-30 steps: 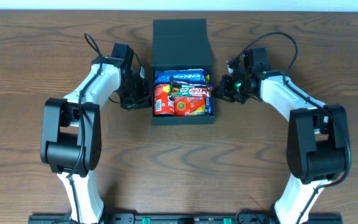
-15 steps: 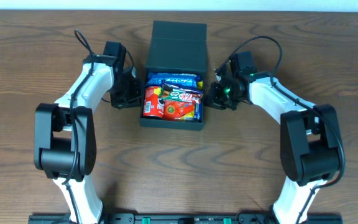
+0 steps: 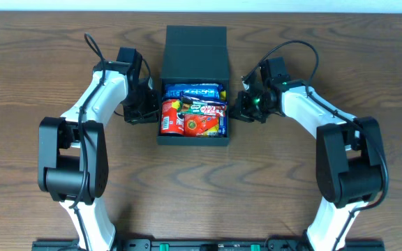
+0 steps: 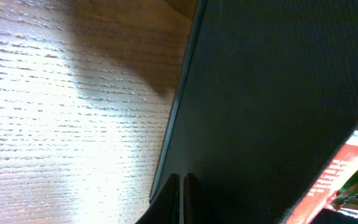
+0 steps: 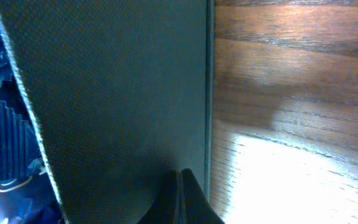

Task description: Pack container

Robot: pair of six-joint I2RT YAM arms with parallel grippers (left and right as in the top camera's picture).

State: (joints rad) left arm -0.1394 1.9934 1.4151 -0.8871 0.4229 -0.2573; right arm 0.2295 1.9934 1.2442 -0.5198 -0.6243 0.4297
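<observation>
The container (image 3: 192, 139) is set on the wooden bench (image 3: 33, 63), midway between the two arms and towards the far side. Its lid (image 3: 195, 50) is folded open and laid back on the far side. The inside is filled with snacks: a blue packet (image 3: 194, 90) is laid along the far wall, and a red can (image 3: 171, 116) is seen at the near left, with further red and green wrappers beside it.

The left fingers (image 3: 149, 111) are closed together with nothing between them, and their tips are pressed against the outside of the container's left wall. The right fingers (image 3: 236, 109) are likewise closed and empty, and are set against the outside of the right wall. In each wrist view, the closed tips are seen touching the black wall just above the bench.
</observation>
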